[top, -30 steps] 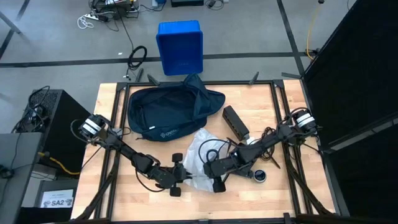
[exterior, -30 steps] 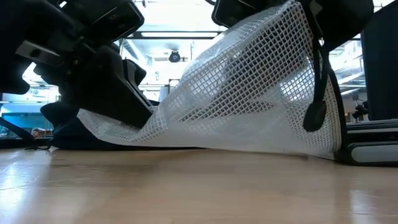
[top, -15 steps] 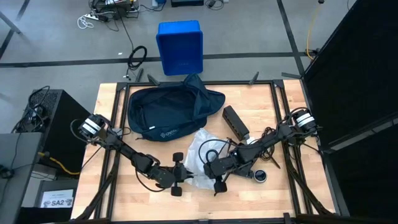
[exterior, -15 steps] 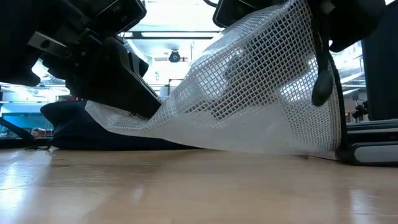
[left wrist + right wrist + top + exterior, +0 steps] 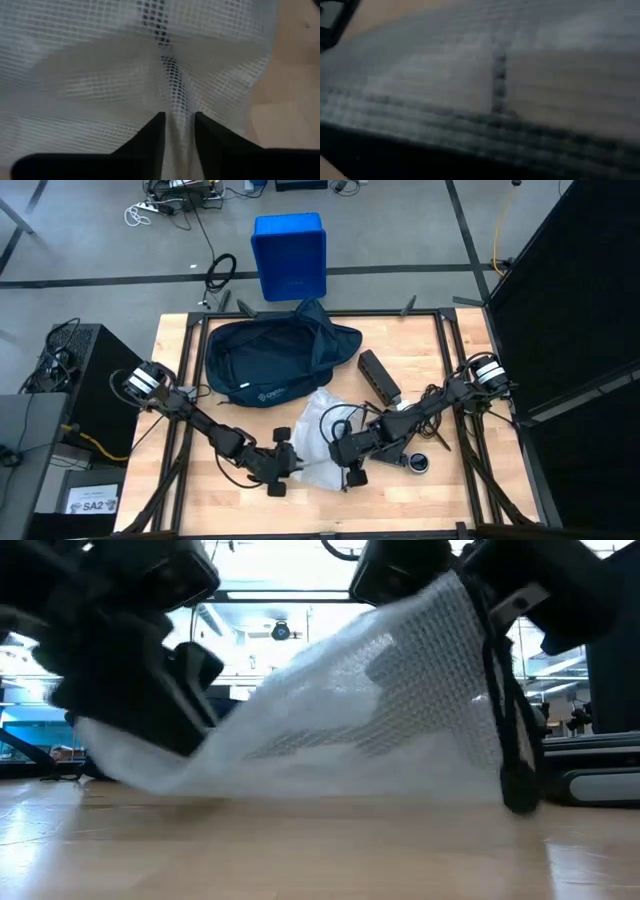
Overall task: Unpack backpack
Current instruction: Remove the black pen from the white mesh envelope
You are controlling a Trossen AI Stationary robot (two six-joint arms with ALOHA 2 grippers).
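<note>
**Both arms down on the white mesh pouch, backpack lying behind**

A pale wooden table top (image 5: 420, 345) with dark rails along its edges sits on a grey concrete floor. Beyond the far edge stands a bright blue rigid plastic bin (image 5: 289, 255), with loose cables on the floor nearby. At table height the room behind shows glass partitions and ceiling lights.

On the far half of the table lies the large soft dark navy fabric backpack (image 5: 270, 360), flattened, its top flap folded open and a small white logo label facing up. What is inside it cannot be made out.

In front of it, at the near middle, is a white mesh pouch (image 5: 320, 430), crumpled and partly lifted off the wood on one side (image 5: 400, 710); a dark cord hangs down at its right end. A black oblong device (image 5: 379, 376) lies just to its right, and a small round dark object (image 5: 417, 463) sits near the right arm.

The left gripper (image 5: 281, 470) is at the pouch's near-left edge; its two dark fingers (image 5: 155, 137) stand slightly apart with a fold of mesh between them. The right gripper (image 5: 348, 465) is at the pouch's near-right edge, fingers together; whether they pinch mesh cannot be told.
</note>
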